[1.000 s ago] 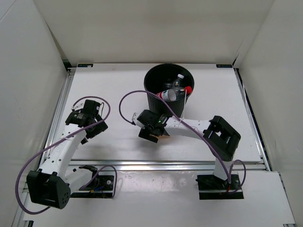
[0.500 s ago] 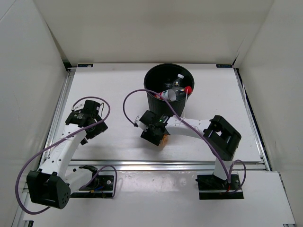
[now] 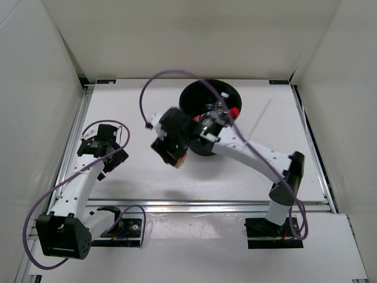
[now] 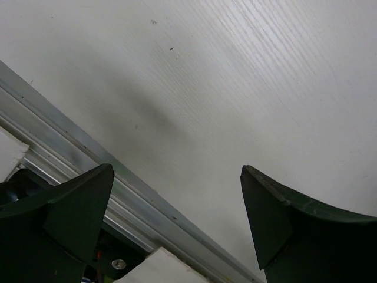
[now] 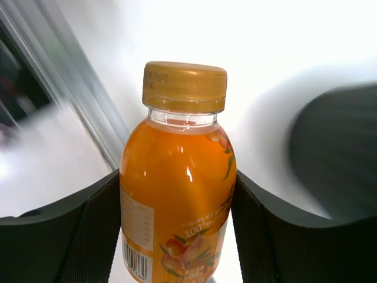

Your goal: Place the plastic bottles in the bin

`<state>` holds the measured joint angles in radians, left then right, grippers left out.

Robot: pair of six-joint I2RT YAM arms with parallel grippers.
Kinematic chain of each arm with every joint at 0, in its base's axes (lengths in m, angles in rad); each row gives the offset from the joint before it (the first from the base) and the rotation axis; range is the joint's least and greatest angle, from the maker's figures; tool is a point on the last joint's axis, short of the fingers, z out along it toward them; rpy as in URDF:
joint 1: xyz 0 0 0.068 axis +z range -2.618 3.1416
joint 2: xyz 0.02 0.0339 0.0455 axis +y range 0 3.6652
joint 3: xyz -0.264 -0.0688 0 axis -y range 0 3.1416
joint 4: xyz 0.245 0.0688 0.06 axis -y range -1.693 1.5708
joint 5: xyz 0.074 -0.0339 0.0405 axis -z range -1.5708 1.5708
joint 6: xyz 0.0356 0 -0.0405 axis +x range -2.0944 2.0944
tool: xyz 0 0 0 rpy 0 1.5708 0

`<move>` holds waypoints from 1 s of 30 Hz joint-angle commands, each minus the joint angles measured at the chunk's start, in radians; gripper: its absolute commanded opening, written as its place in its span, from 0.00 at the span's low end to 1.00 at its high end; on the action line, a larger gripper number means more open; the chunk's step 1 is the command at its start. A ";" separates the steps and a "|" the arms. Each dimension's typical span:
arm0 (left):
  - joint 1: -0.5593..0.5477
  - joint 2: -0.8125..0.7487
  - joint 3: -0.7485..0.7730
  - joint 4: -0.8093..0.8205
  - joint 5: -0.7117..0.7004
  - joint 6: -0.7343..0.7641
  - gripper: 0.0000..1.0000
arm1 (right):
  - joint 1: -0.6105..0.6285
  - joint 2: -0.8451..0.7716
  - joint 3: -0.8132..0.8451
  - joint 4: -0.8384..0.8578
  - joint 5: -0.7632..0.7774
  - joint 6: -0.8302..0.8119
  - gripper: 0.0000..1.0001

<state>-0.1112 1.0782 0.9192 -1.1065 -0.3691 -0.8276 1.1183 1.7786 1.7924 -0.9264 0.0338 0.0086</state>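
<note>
Above the table, just left of the bin (image 3: 184, 100), I am carrying the orange-filled bottle (image 5: 177, 177) in my right gripper (image 5: 177, 230).

A second ago this gripper was standing wide and low at the table (image 3: 135, 106). Now its jaws are pressing both flanks of the bottle and the arm is rising, so what looks like the last loose bottle is heading for the bin, where other bottles (image 3: 221, 106) are lying. The bottle is showing smooth, glossy, rounded plastic, a ribbed gold cap (image 5: 184, 85) and a printed fruit label (image 5: 194, 244). The pads (image 5: 94, 236) are dark and finely textured, and the bin is round and black. My left gripper (image 4: 177, 194) is hanging wide and holding nothing over grained white board beside an aluminium rail (image 4: 70, 147).
</note>
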 commanded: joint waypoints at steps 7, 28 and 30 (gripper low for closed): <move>0.038 -0.014 -0.045 0.074 0.041 -0.022 1.00 | -0.287 -0.074 0.525 -0.071 0.152 0.019 0.51; 0.038 -0.087 -0.054 0.074 0.016 0.021 1.00 | -0.567 -0.175 0.348 -0.037 0.249 0.375 1.00; 0.038 -0.096 -0.033 0.074 -0.020 0.031 1.00 | -0.632 -0.235 0.295 -0.054 0.140 0.412 1.00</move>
<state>-0.0795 1.0203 0.8574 -1.0424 -0.3275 -0.8162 0.5655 1.6634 2.1117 -0.9718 0.2062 0.2829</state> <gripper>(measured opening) 0.998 0.998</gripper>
